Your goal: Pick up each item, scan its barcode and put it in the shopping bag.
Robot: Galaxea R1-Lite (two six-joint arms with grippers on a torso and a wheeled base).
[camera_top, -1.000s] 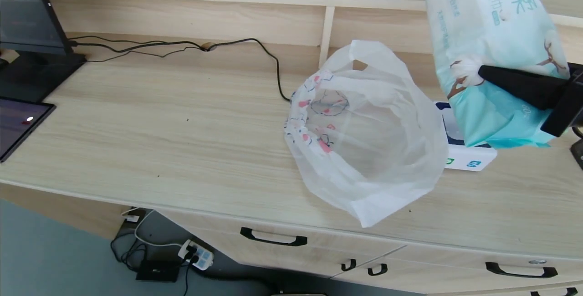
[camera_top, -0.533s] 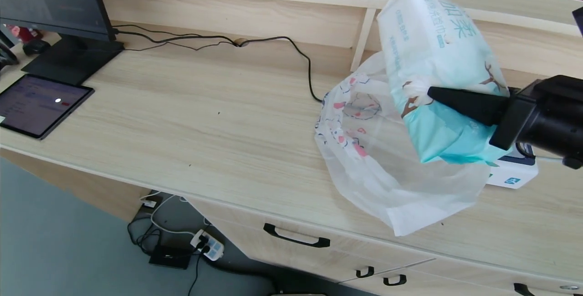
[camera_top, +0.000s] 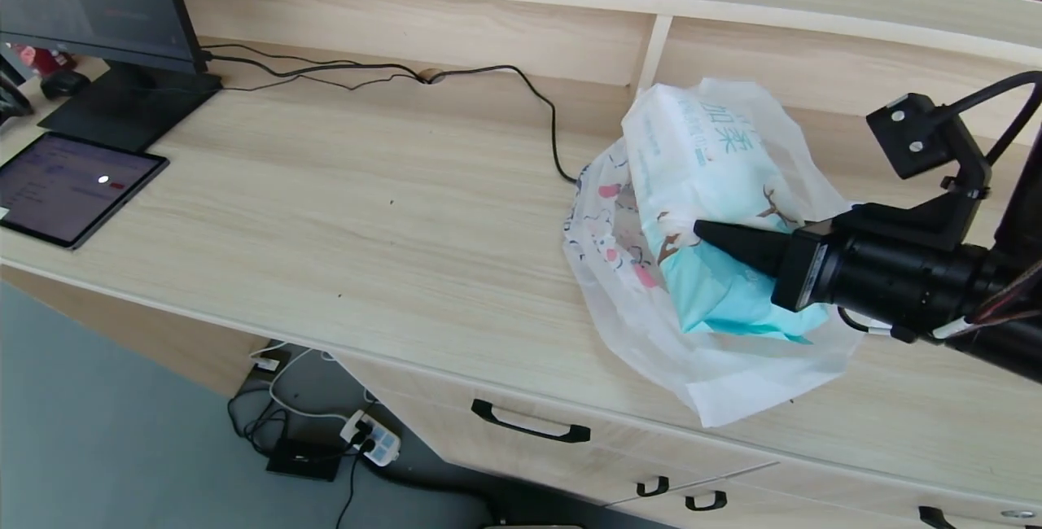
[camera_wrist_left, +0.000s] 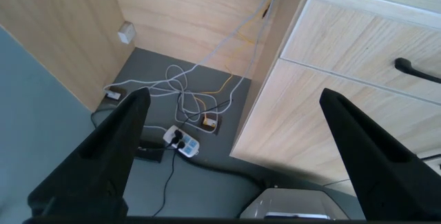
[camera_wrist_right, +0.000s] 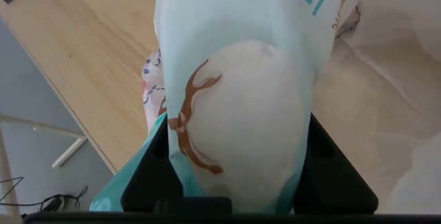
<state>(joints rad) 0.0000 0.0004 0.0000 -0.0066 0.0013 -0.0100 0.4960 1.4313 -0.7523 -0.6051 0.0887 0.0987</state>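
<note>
Fingers (camera_top: 739, 243) of my right gripper (camera_top: 702, 229) are clamped on the tissue pack (camera_top: 708, 163), right of centre and half inside the shopping bag (camera_top: 733, 386), so I should lower it deeper before letting go.

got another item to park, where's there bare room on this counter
The widest bare stretch of counter lies between the tablet and the shopping bag, in front of the cable. The right end is crowded: the right gripper holds the tissue pack in the bag's mouth.
</note>
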